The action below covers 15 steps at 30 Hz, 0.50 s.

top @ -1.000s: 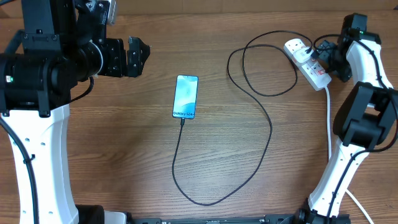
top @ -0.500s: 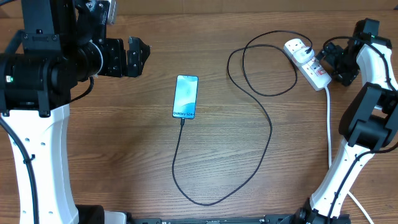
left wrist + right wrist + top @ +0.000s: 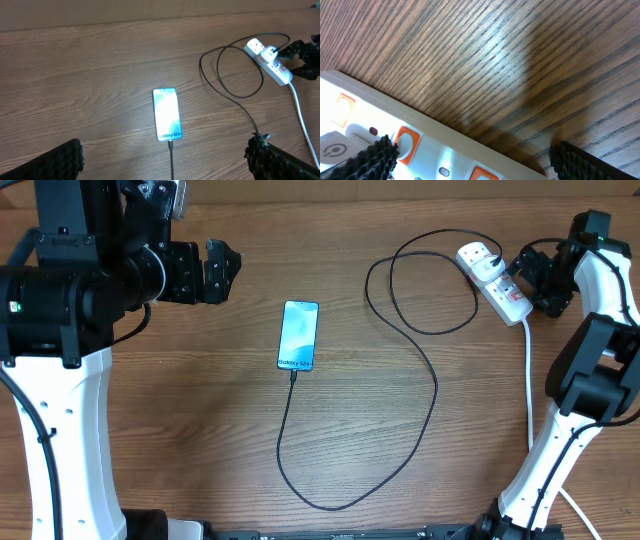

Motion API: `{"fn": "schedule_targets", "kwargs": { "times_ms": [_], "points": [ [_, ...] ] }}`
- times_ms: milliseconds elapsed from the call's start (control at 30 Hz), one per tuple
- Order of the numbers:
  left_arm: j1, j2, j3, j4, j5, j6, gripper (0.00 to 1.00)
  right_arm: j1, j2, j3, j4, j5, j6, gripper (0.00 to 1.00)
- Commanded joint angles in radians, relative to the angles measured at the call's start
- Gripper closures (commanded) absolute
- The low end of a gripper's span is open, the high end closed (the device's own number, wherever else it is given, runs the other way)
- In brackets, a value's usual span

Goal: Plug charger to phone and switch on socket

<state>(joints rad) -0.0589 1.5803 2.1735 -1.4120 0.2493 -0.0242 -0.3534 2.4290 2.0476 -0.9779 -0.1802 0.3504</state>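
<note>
The phone lay flat on the worktop, screen up, and I describe all places from it. The charger, a thin black cable, met the phone at the end with the "Galaxy S24" text. From there it ran toward me, curved to the right of the phone and made a loop far to its right and beyond it. The socket lay well apart from the phone, to its right and a little farther from me, with a thick white lead coming back along the worktop.

My left hand hung to the left of the phone and beyond it, its fingers apart and holding nothing. My right hand was far to the right of the phone, just beside the socket, fingers also apart. Its camera showed orange switches on the white strip. I could not tell if they were on.
</note>
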Motion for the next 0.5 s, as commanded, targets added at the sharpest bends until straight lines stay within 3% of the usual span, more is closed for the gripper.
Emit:
{"fn": "schedule_targets", "kwargs": {
  "times_ms": [0, 467],
  "points": [
    [-0.007, 0.002, 0.002, 0.001, -0.006, -0.006, 0.00, 0.006, 0.028, 0.001, -0.014, 0.006, -0.010, 0.00],
    [-0.007, 0.002, 0.002, 0.001, -0.006, -0.006, 0.00, 0.000, 0.028, 0.001, -0.002, 0.057, -0.011, 0.00]
  ]
}}
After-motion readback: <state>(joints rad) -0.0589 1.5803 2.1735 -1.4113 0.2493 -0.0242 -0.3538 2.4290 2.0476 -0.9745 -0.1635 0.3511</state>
